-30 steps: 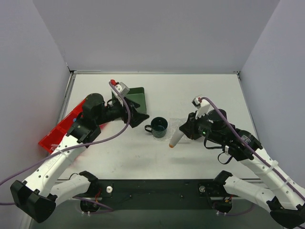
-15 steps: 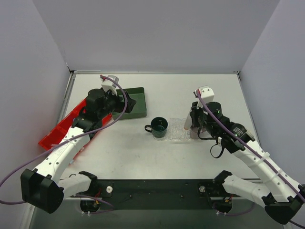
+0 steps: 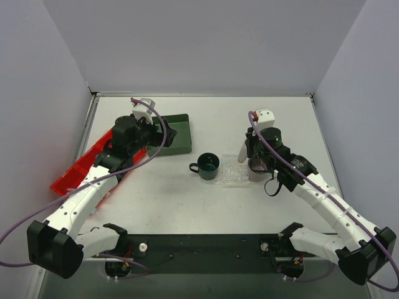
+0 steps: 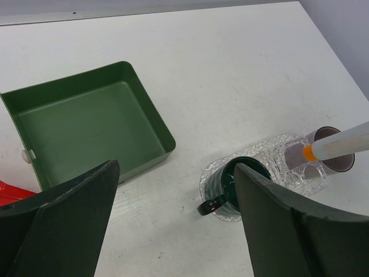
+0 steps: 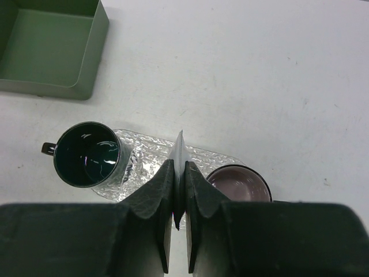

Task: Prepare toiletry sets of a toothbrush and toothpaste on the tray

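The small pale wedge-shaped toothpaste tube (image 4: 346,142), tipped with an orange cap, is pinched in the right end effector (image 5: 179,167), whose two dark fingers are closed flat against its sides. The right wrist view shows it edge-on as a thin sliver between them. It hangs tilted over the clear, textured oblong plastic tray (image 5: 144,166), with its capped end pointing down near the rim of a mauve-brown round cup (image 5: 239,182). Whether the cap touches that rim or the tray cannot be told.

The cup stands at one end of the tray. A dark green glossy mug (image 5: 87,153) stands at the other end with its handle turned outward, and the tube is between the two. The tray lies near the middle of the white desk (image 5: 230,69).

Further to the left sits a dark green square box (image 4: 86,133) with low walls. The left end effector (image 4: 173,225) hovers by it, jaws spread wide and gripping nothing. A red plastic bin (image 3: 75,171) lies along the desk's left edge, partly under the left arm.
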Controlling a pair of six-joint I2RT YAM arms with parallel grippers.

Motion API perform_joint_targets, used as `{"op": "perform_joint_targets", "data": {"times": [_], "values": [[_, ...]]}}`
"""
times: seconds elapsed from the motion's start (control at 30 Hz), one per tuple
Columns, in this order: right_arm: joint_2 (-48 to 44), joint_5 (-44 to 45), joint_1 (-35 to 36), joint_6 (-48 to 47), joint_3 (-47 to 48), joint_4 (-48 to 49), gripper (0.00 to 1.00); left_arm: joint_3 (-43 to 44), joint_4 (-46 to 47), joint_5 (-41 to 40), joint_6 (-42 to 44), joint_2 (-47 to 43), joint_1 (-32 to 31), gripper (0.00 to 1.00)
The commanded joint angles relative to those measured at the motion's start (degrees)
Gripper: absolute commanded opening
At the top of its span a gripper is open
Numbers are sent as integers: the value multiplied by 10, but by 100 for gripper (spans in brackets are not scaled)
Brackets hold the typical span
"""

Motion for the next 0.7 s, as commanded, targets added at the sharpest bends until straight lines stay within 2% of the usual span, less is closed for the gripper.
{"op": "perform_joint_targets", "data": {"times": [0.0,0.67], "values": [[4,-13,-6,10,-1,55,0,8,16,11,9,-4,1,91],[41,-15,-10,5,-18,75,0,3,35,44,14,1,1,91]]}}
